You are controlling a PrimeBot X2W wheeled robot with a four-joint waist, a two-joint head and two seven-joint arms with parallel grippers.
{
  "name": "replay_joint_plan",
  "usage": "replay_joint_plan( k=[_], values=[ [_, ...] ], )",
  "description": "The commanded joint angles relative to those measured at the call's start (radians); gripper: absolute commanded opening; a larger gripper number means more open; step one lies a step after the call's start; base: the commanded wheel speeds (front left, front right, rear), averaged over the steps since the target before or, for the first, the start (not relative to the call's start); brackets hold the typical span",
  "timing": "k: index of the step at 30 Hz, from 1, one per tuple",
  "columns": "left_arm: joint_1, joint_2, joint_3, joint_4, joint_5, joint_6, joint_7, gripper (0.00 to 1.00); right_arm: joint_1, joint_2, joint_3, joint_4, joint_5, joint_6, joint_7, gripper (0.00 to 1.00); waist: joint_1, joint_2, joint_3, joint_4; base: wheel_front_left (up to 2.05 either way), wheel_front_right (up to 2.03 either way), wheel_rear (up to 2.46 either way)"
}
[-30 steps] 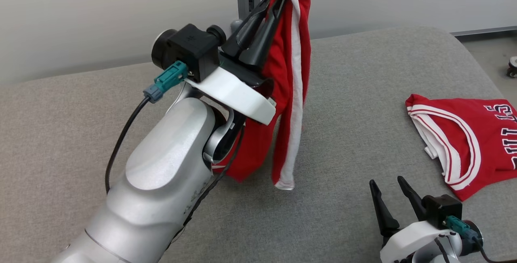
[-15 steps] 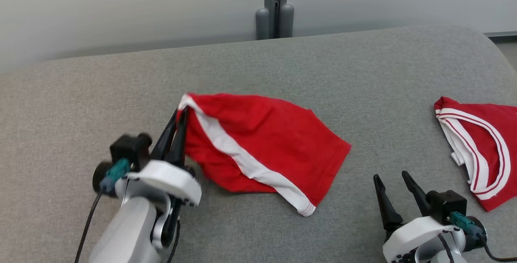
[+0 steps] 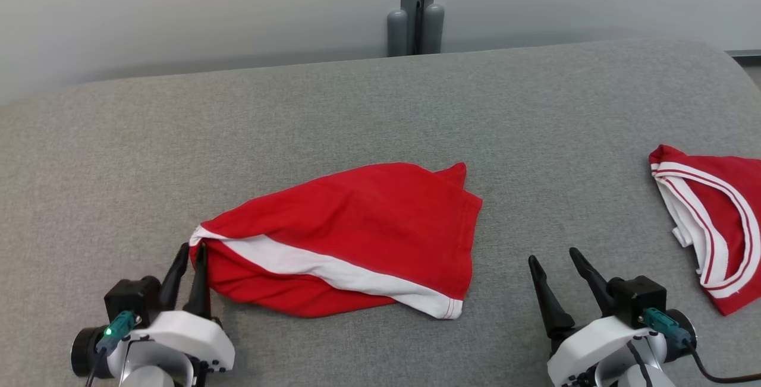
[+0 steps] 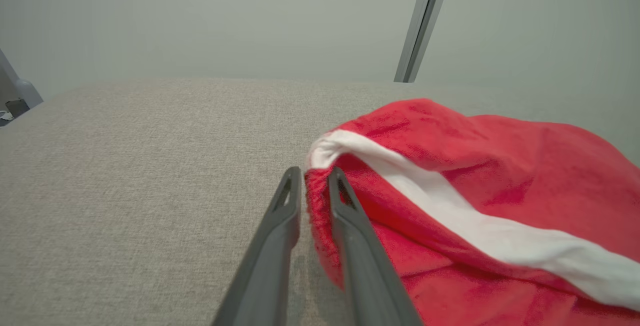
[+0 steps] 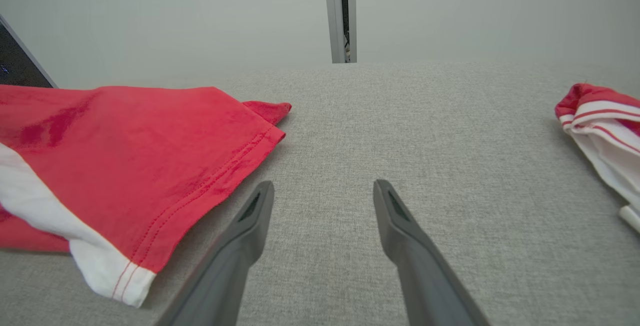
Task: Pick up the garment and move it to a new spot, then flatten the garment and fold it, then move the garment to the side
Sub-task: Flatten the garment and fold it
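Note:
The garment [image 3: 357,220], red shorts with a white side stripe, lies spread on the grey padded table [image 3: 357,107]. Its white-edged left corner sits between the fingers of my left gripper [image 3: 191,248], low at the table's near left. In the left wrist view the red cloth [image 4: 475,191] fills the narrow gap of the left gripper [image 4: 315,176]. My right gripper [image 3: 553,256] rests open near the front right, with nothing between its fingers. From the right wrist, the garment's hem [image 5: 125,155] lies just left of the right gripper [image 5: 325,188], apart from it.
A second red piece with white trim, a jersey [image 3: 713,220], lies at the table's right edge and shows in the right wrist view [image 5: 600,115]. A grey post [image 3: 416,12] stands behind the table against the pale wall. Bare cloth surface stretches across the back and left.
My left arm swung the hanging garment down and pulled it toward the near left, laying it out on the table. Its fingers have parted slightly. The right gripper stayed open.

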Motion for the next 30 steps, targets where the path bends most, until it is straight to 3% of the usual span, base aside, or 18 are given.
replay_joint_plan(
  k=[1, 9, 13, 23, 30],
  values=[
    [0.016, 0.003, 0.015, -0.003, 0.021, -0.009, -0.001, 1.00, -0.008, -0.006, 0.008, -0.005, 0.008, 0.000, 0.000, 1.00, 0.0000, -0.0001, -0.004, -0.007, 0.00, 0.00, 0.00],
    [0.105, -0.029, 0.115, -0.067, 0.121, 0.007, -0.001, 1.00, 0.005, -0.006, 0.080, -0.014, 0.034, 0.000, 0.000, 1.00, 0.0000, -0.0001, -0.022, -0.026, 0.00, 0.00, 0.00],
    [0.132, -0.047, 0.149, -0.113, 0.149, -0.007, -0.001, 1.00, 0.015, -0.005, 0.136, -0.010, 0.047, 0.000, 0.000, 1.00, 0.0000, -0.0001, -0.022, -0.014, 0.00, 0.00, 0.00],
    [0.154, -0.071, 0.176, -0.140, 0.180, -0.037, -0.001, 1.00, 0.035, -0.007, 0.301, 0.035, 0.080, 0.000, 0.000, 1.00, 0.0000, -0.0001, -0.010, 0.029, 0.00, 0.00, 0.00],
    [0.136, -0.074, 0.179, -0.146, 0.167, -0.045, -0.001, 1.00, 0.006, -0.006, 0.312, 0.077, 0.082, 0.000, 0.000, 1.00, 0.0000, -0.0001, 0.004, 0.052, 0.00, 0.00, 0.00]
  ],
)
